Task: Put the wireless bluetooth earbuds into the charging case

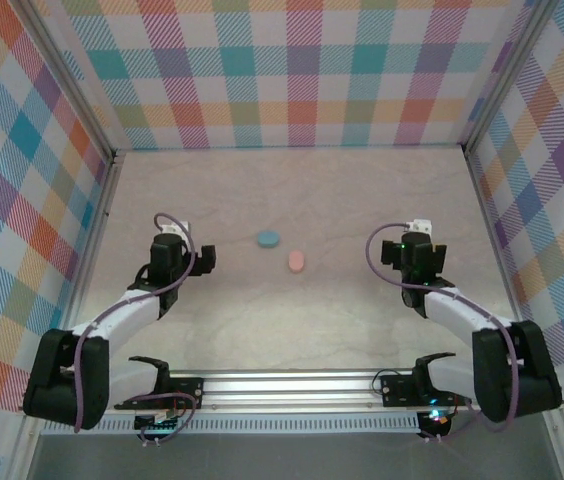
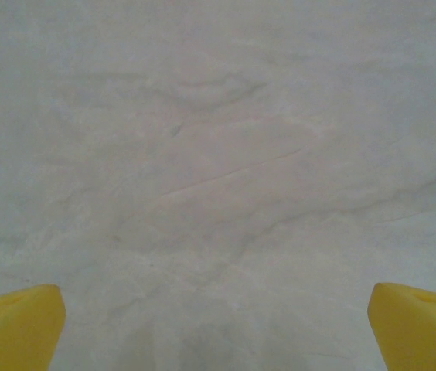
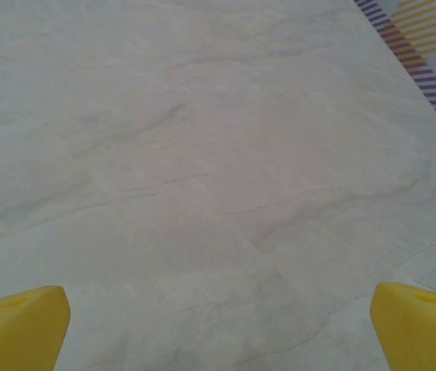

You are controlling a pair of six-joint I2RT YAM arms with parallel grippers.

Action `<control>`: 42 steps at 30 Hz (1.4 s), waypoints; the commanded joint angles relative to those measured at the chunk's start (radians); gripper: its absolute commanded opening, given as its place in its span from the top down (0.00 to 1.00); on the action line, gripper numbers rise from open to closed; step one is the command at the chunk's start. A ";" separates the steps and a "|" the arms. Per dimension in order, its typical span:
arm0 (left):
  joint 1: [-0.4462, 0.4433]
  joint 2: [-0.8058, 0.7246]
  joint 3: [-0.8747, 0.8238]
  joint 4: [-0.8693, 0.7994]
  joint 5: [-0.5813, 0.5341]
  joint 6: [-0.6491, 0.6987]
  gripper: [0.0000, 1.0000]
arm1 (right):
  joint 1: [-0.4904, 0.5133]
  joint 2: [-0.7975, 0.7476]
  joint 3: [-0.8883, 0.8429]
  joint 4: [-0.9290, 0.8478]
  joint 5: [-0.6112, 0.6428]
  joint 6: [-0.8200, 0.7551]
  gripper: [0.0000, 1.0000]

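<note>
**Spotter:** When you start at the left, you find your left arm (image 1: 122, 320) reaching up from its base. Your left gripper (image 2: 216, 331) hangs over the marbled table (image 2: 218, 154). Its yellow fingers (image 2: 17, 328) sit in the two bottom corners of the wrist view, spread wide, with bare table between them.

**Operator:** And the cases?

**Spotter:** Go right and you meet the blue case (image 1: 268, 238), a round disc lying flat near the middle of the table. It is to the right of your left gripper and apart from it. Just beside it, a little further right and nearer to you, lies the pink case (image 1: 296, 262), with a narrow gap between the two. The earbuds are too small to pick out from above, so I cannot tell you where they sit.

**Operator:** What about my right side?

**Spotter:** Your right gripper (image 3: 218, 331) is well to the right of the pink case, also over bare table. Its fingers (image 3: 21, 325) stand far apart in the lower corners of the wrist view and grip nothing. At the top right of that view you can see the striped foot of the checked wall (image 3: 427, 46).
</note>
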 commanded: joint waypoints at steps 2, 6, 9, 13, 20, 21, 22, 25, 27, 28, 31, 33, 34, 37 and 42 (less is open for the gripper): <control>0.012 0.061 -0.036 0.250 -0.056 0.089 0.00 | -0.072 0.110 -0.043 0.410 -0.072 -0.019 0.00; 0.026 0.133 -0.067 0.425 -0.028 0.091 0.00 | -0.120 0.226 -0.045 0.543 -0.157 0.003 0.00; 0.039 0.203 -0.058 0.511 -0.037 0.091 0.00 | -0.133 0.227 -0.025 0.498 -0.206 0.003 0.00; 0.068 0.315 -0.023 0.549 0.012 0.074 0.00 | -0.135 0.237 -0.047 0.540 -0.301 -0.032 0.01; 0.117 0.364 -0.013 0.567 0.084 0.042 0.00 | -0.141 0.316 -0.007 0.545 -0.303 -0.025 0.00; 0.119 0.362 -0.010 0.553 0.092 0.041 0.00 | -0.153 0.305 -0.012 0.532 -0.324 -0.018 0.00; 0.120 0.365 -0.010 0.561 0.094 0.039 0.00 | -0.157 0.312 -0.010 0.542 -0.325 -0.018 0.00; 0.124 0.362 -0.011 0.555 0.097 0.039 0.00 | -0.156 0.309 -0.015 0.542 -0.325 -0.019 0.00; 0.123 0.363 -0.010 0.556 0.098 0.039 0.00 | -0.157 0.308 -0.016 0.545 -0.326 -0.019 0.01; 0.124 0.362 -0.012 0.556 0.097 0.039 0.00 | -0.157 0.306 -0.016 0.543 -0.326 -0.019 0.00; 0.122 0.361 -0.010 0.556 0.097 0.039 0.00 | -0.157 0.307 -0.016 0.546 -0.326 -0.019 0.00; 0.124 0.362 -0.010 0.556 0.098 0.040 0.00 | -0.156 0.307 -0.016 0.544 -0.326 -0.019 0.00; 0.124 0.363 -0.010 0.555 0.098 0.039 0.00 | -0.157 0.307 -0.016 0.544 -0.326 -0.019 0.00; 0.124 0.362 -0.010 0.556 0.098 0.040 0.00 | -0.157 0.308 -0.016 0.544 -0.326 -0.019 0.00; 0.124 0.362 -0.010 0.556 0.098 0.039 0.00 | -0.156 0.308 -0.016 0.544 -0.326 -0.019 0.00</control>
